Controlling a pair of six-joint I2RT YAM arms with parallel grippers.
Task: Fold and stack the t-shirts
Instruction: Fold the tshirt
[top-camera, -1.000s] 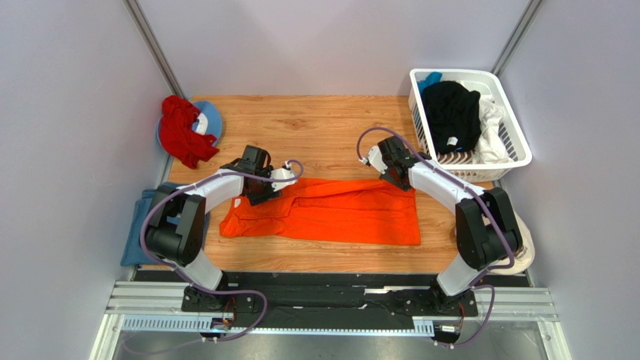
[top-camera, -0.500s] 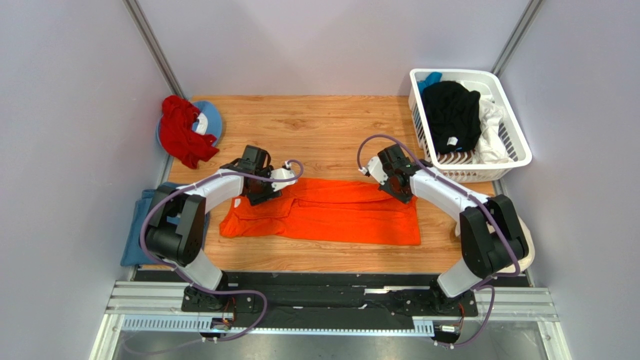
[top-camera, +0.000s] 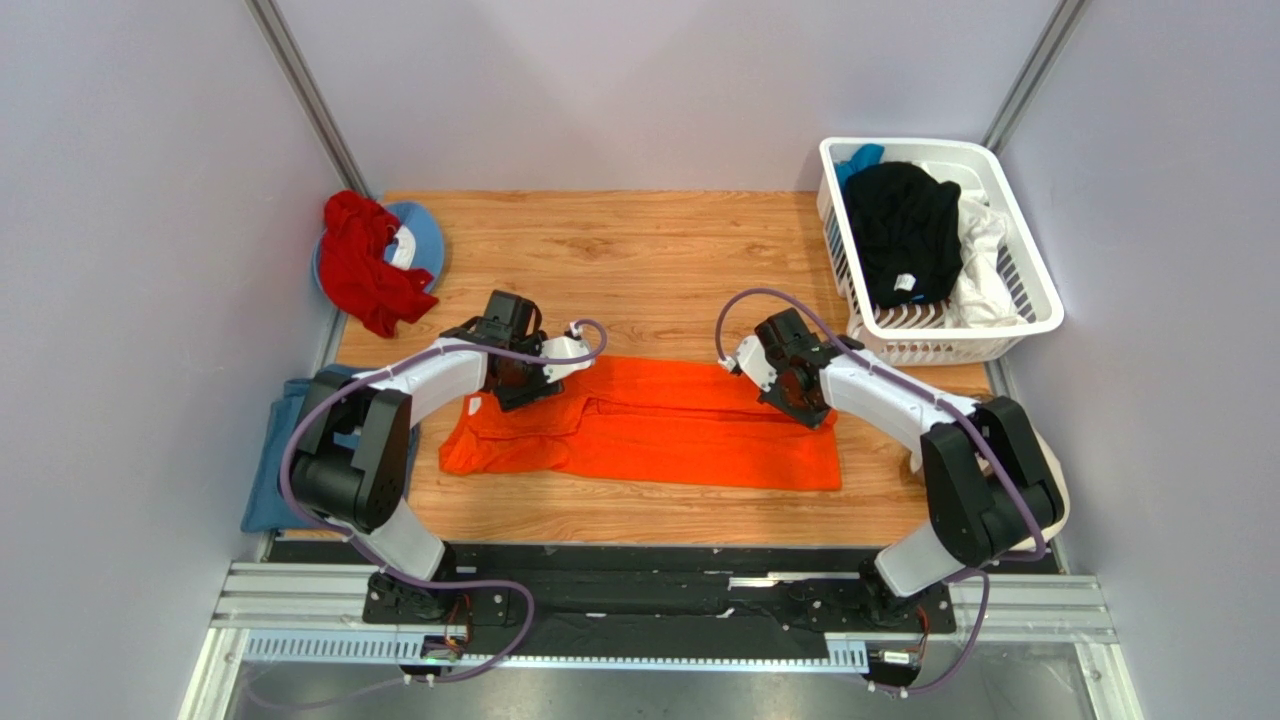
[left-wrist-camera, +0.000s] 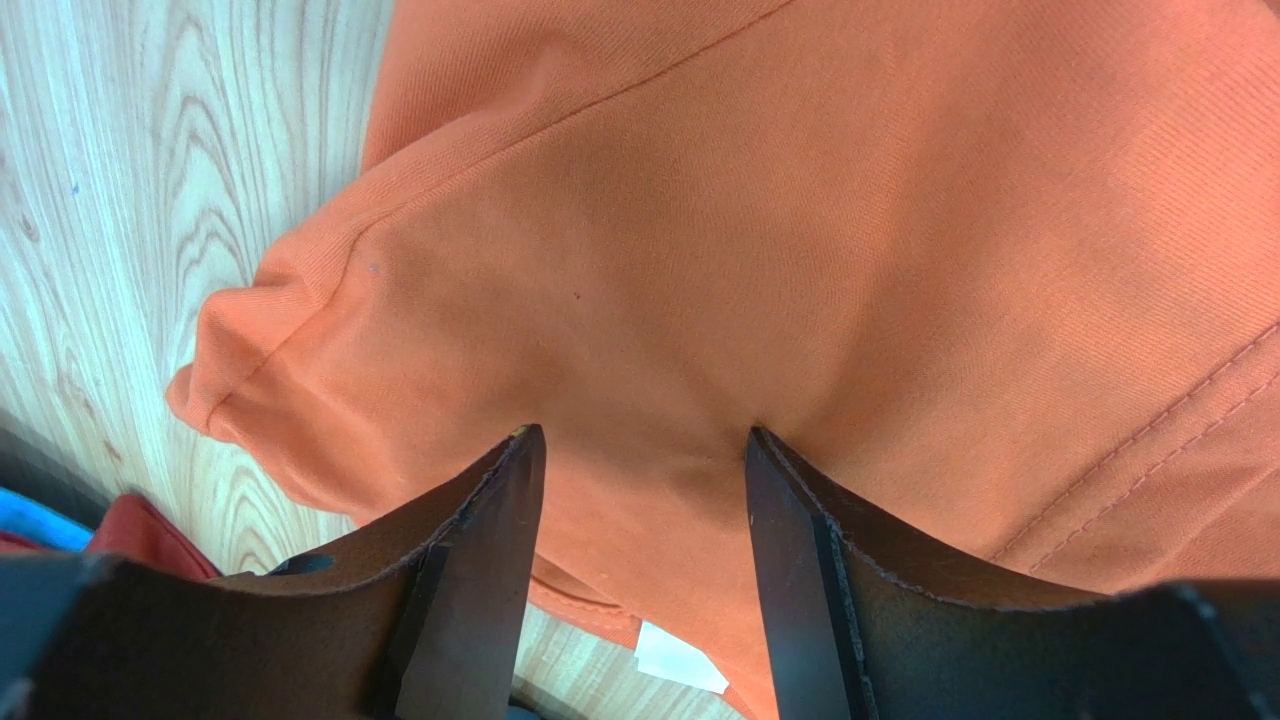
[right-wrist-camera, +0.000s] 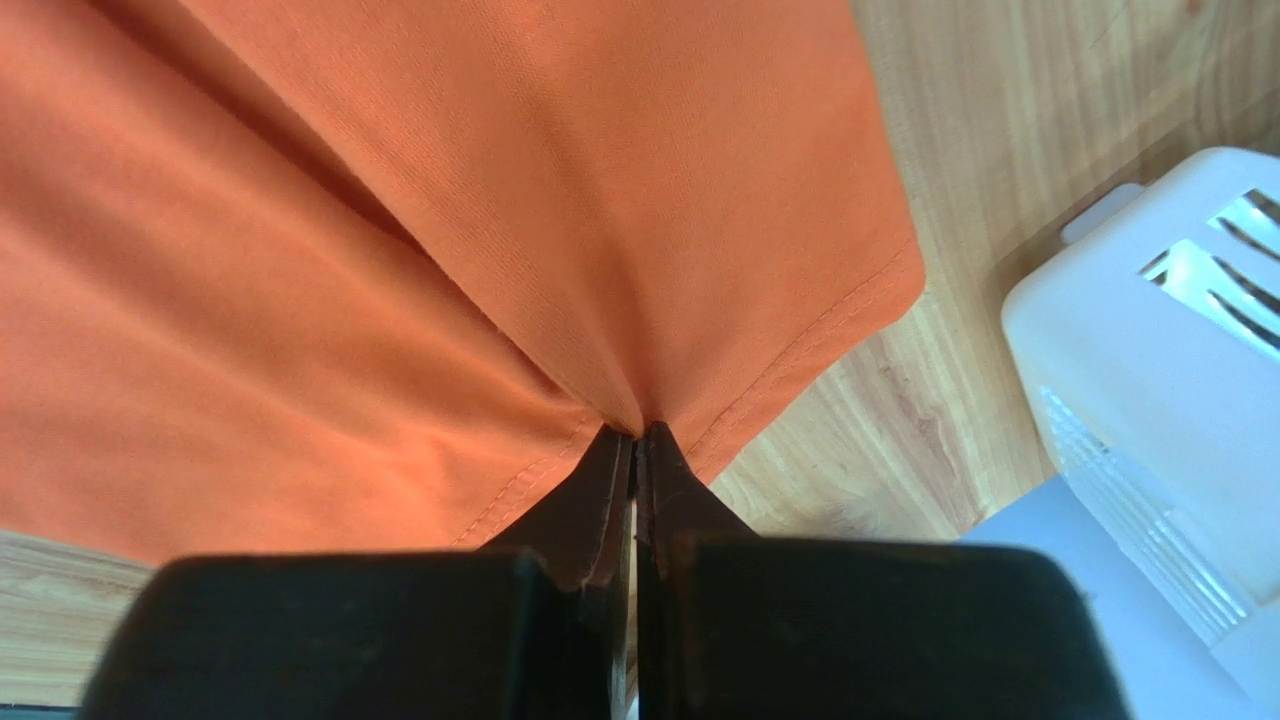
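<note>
no lettering, brand or number is legible — the white tag (left-wrist-camera: 675, 659) by the orange t-shirt (left-wrist-camera: 842, 225) reads blank.

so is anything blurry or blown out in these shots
Top external: even light, sharp, no glare. Left wrist: orange t-shirt crisp, pincer fingers shadowed, nearly black. Right wrist: white basket very bright, little detail.

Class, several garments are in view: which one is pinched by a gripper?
The orange t-shirt: the right gripper is shut on its right hem. No gripper holds the red garment, blue shirt or black shirt.
</note>
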